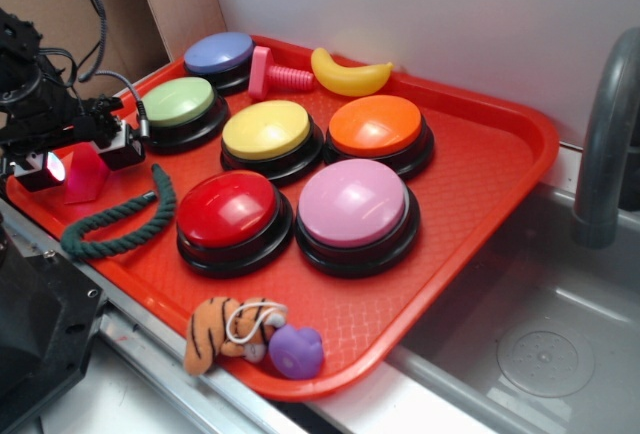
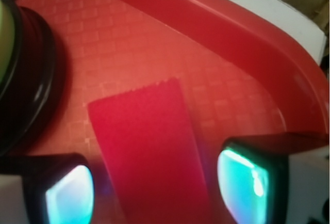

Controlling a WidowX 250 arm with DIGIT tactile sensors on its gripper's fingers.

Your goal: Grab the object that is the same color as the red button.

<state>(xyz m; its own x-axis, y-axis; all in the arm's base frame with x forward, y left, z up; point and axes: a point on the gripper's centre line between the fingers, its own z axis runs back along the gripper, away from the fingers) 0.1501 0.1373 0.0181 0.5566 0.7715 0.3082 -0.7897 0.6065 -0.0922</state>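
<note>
Gripper (image 2: pixel 154 188) spread, pads either side of small red block (image 2: pixel 149 152), gaps visible both sides; block flat on tray's left end. Red textured tray (image 1: pixel 500 164) on metal sink counter, white wall behind. Six dome buttons; red button (image 1: pixel 228 209) front left. No legible writing.

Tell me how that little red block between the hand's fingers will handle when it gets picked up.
The red block looks flat and straight-edged, so probably stiff and unlikely to roll. It is small next to the red button, so likely light. Its matte face should grip fairly well, though the open hand has not yet closed on it.
</note>
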